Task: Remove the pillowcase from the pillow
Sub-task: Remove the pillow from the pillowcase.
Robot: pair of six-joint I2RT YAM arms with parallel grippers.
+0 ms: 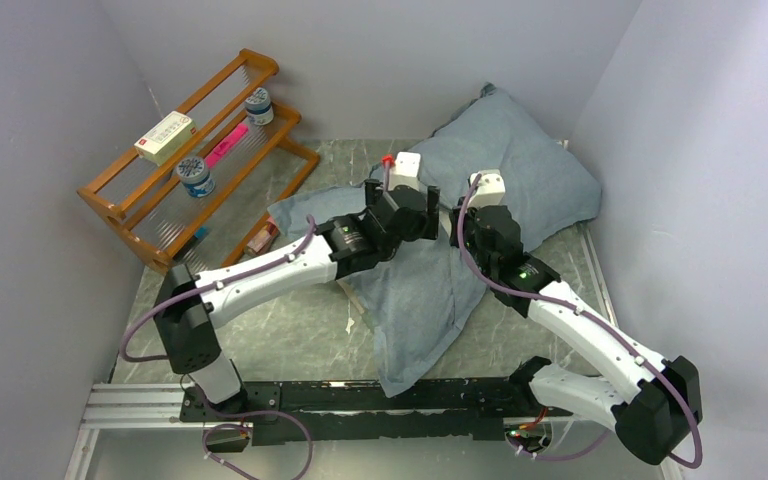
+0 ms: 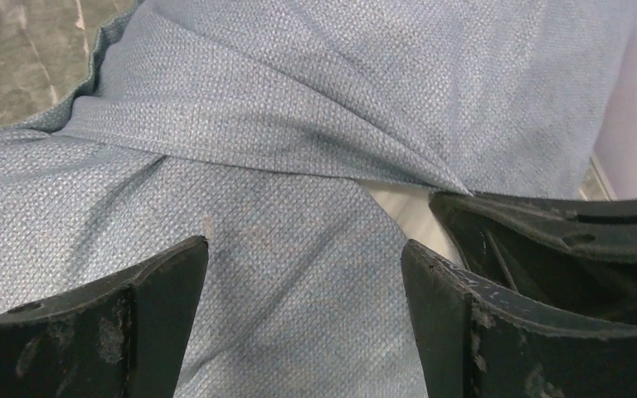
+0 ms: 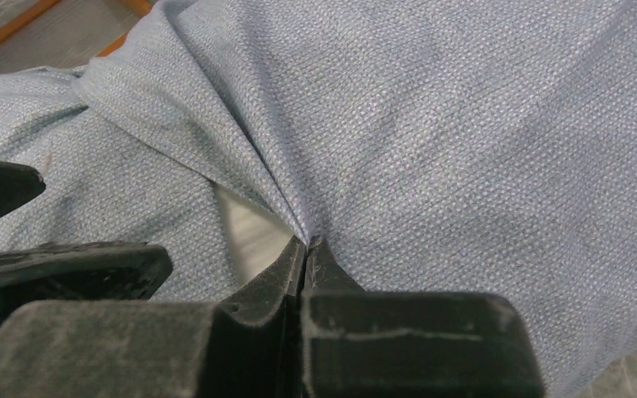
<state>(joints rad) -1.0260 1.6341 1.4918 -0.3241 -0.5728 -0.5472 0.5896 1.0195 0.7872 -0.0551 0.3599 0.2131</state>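
Centrally, the pillowcase (image 1: 440, 290) lies rumpled on the counter (image 1: 290, 330), its far end over the pillow (image 3: 253, 228), a white sliver showing. The right tool (image 3: 305, 249) is clamped on a cloth fold; the left tool (image 2: 303, 265) gapes wide over the cloth.

Slate blue-grey pillowcase (image 1: 520, 170), creased, plump at far right, limp tail trailing nearward, white pillow (image 3: 253, 232) peeking between folds

You are getting no readable text here: the flat cream cardboard box with red markings (image 1: 164, 137), lying on the orange wooden slatted rack (image 1: 106, 198), is carrying print (too small to make out), and the round white jar with a speckled lid (image 1: 196, 176) is showing only pattern.
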